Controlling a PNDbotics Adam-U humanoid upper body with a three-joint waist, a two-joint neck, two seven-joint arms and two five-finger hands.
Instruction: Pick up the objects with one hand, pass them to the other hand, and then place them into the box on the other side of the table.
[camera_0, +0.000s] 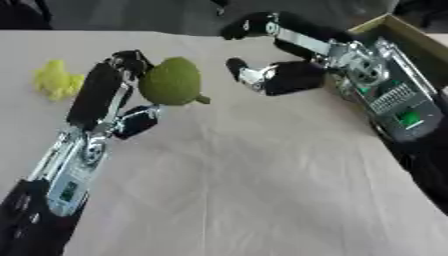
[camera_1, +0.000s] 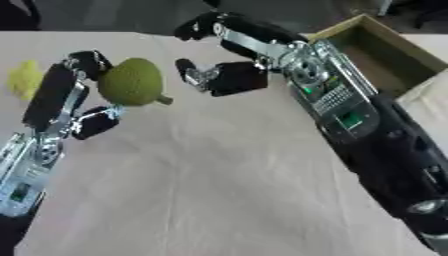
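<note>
A rough green fruit (camera_0: 171, 81) with a short stem is held above the table in my left hand (camera_0: 109, 95), fingers over its top and thumb under it. My right hand (camera_0: 284, 75) is open just to the right of the fruit, palm turned toward it, a small gap between them. A yellow-green object (camera_0: 57, 79) lies on the table at the far left, behind my left hand. The cardboard box (camera_1: 398, 50) stands at the back right, behind my right forearm, and its inside looks bare.
A pale cloth (camera_0: 254, 185) with a few creases covers the table. My right forearm (camera_1: 350, 120) runs along the table's right side, next to the box.
</note>
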